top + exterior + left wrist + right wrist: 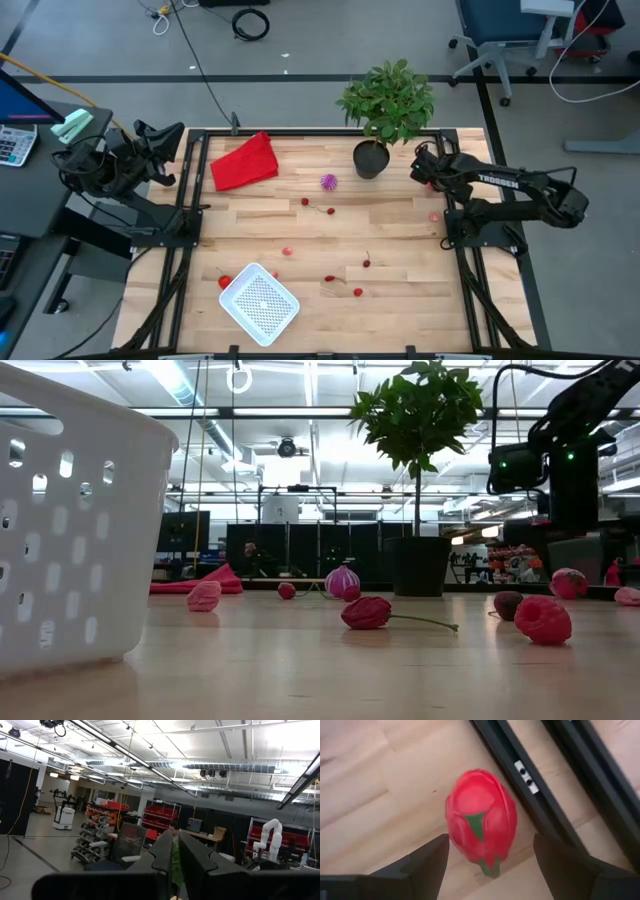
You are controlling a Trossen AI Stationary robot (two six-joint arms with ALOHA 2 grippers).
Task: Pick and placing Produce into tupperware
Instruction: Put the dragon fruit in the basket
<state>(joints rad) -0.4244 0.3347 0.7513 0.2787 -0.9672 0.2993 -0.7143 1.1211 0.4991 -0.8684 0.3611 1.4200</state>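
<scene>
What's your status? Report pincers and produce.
Right pincer open, straddling a red fruit by the table rail. Left pincer shut, parked off-table. Tupperware empty. Nothing blocking.

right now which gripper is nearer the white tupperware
Neither clearly. The tupperware sits front left; the left gripper is at the far left corner, the right gripper by the far right edge.

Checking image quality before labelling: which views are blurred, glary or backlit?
Right wrist view: the red fruit looks soft. Low view: the tupperware wall nearest the camera is blurred, ceiling lights glare, and the potted plant is backlit. High view: evenly lit.
</scene>
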